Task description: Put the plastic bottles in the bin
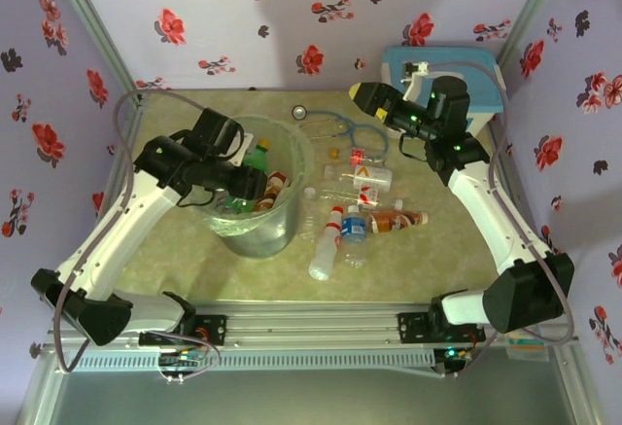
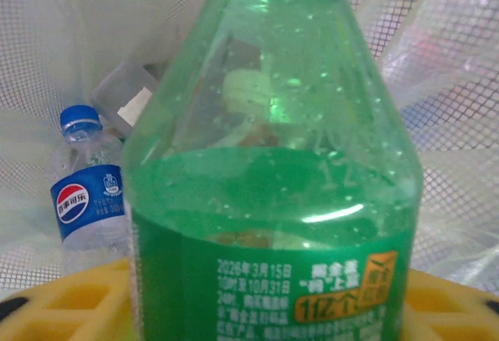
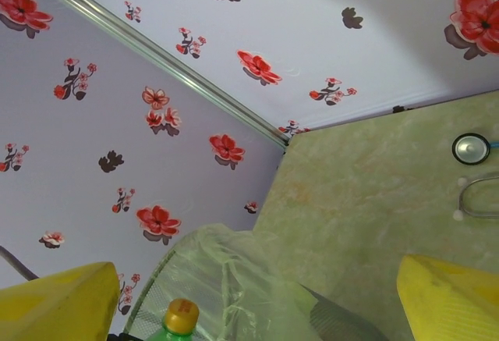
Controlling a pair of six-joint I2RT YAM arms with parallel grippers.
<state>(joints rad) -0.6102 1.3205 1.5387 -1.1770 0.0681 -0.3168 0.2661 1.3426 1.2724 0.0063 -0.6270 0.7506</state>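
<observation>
A: Nearest, left of centre in the top view: left hand (image 2: pixel 261 306) is up at the bin's mouth, with the green bottle (image 2: pixel 273 200) neck up between its yellow fingers (image 2: pixel 70 306). Clamped or loose?
B: Cannot tell; the bottle's body hides the contact. My read is that it sits at the rim so the bottle lands inside.
A: Materials?
B: Glossy thin plastic, beaded with droplets, tapering shoulder, yellow cap (image 3: pixel 181 314). Behind it a clear blue-capped bottle (image 2: pixel 86 204) leans on the meshy wall under the crinkled liner (image 3: pixel 226 275).
A: Mid frame?
B: Loose bottles (image 1: pixel 352 223) lie flat on the mottled green surface (image 1: pixel 194 279), just right of the bin. They're round and may roll.
A: Upper right?
B: Right hand (image 3: pixel 253 286) is held high, fingers spread wide, empty. Probably parked clear. Stethoscope (image 1: pixel 340 128) and blue-lidded box (image 1: pixel 466 75) lie beyond.
</observation>
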